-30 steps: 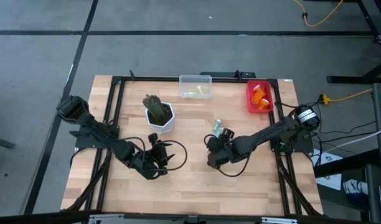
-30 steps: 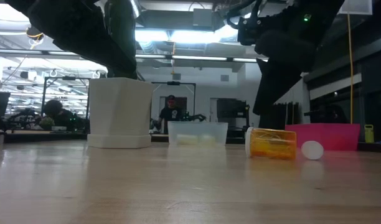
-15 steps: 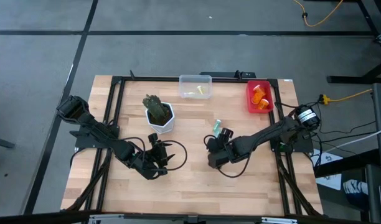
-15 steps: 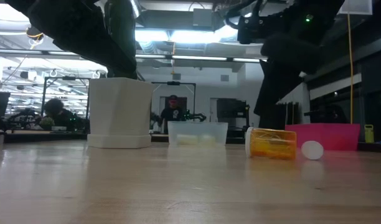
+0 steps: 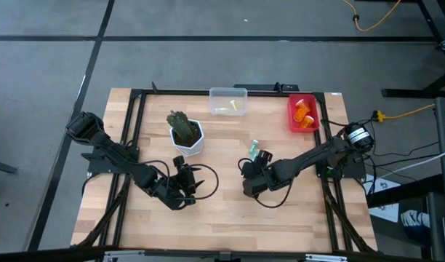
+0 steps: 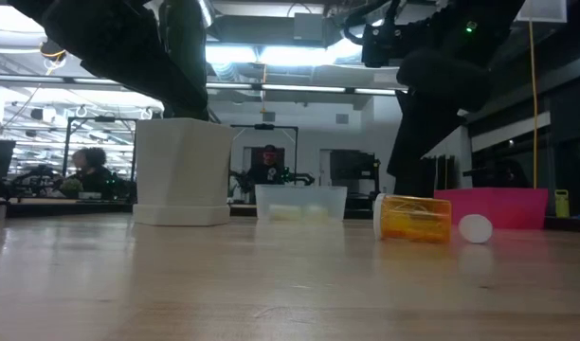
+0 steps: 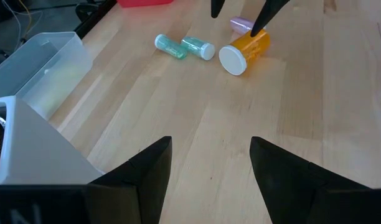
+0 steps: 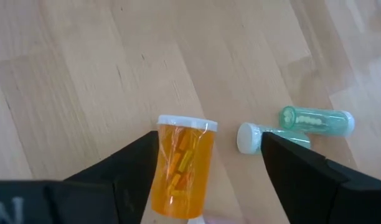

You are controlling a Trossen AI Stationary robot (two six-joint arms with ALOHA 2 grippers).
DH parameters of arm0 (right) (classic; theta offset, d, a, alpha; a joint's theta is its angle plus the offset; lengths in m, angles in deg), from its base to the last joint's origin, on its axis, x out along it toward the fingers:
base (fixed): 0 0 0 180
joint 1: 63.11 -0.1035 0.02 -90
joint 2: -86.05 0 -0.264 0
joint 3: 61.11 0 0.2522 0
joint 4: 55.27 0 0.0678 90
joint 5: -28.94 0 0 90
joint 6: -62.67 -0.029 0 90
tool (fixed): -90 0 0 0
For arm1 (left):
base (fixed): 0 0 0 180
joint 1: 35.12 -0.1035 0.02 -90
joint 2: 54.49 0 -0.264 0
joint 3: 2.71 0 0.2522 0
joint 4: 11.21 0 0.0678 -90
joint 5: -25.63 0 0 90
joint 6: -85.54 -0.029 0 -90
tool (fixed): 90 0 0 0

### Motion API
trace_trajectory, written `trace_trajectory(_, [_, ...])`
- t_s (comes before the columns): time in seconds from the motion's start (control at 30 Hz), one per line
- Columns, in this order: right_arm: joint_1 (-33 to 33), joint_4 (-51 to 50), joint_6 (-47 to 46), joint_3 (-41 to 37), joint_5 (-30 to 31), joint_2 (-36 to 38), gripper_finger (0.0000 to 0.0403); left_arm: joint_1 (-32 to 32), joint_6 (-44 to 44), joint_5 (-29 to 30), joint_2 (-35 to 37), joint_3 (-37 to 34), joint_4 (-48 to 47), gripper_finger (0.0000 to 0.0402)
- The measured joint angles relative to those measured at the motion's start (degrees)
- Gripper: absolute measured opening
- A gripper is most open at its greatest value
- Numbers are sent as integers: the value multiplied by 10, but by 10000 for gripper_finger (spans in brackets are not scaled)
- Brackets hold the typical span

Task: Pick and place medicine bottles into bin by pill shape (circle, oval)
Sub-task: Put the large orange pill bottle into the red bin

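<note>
An orange pill bottle (image 8: 181,165) with a white cap lies on its side on the table. My right gripper (image 8: 209,143) is open above it, one finger on each side, touching nothing; the bottle also shows in the low view (image 6: 413,218). Two teal bottles (image 8: 315,119) lie on their sides just beyond it. A pink bottle (image 7: 240,25) lies next to the orange one. My left gripper (image 5: 190,182) is open and empty over the table's middle left, pointing toward the bottles (image 7: 243,50).
A white hexagonal plant pot (image 5: 186,135) stands at the left of the middle. A clear bin (image 5: 228,102) and a red bin (image 5: 303,113) holding orange bottles stand along the far edge. A black frame runs around the table. People show in the room behind.
</note>
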Motion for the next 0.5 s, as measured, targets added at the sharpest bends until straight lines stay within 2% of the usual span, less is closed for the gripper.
trace_trajectory(0.17, [0,0,0,0,1,0,319,0,0,0,0,0,1,211])
trace_trajectory(0.3, [0,0,0,0,-7,0,325,0,0,0,0,0,1,211])
trace_trajectory(0.5, [4,-14,-31,0,-83,-4,325,0,0,0,0,0,1,211])
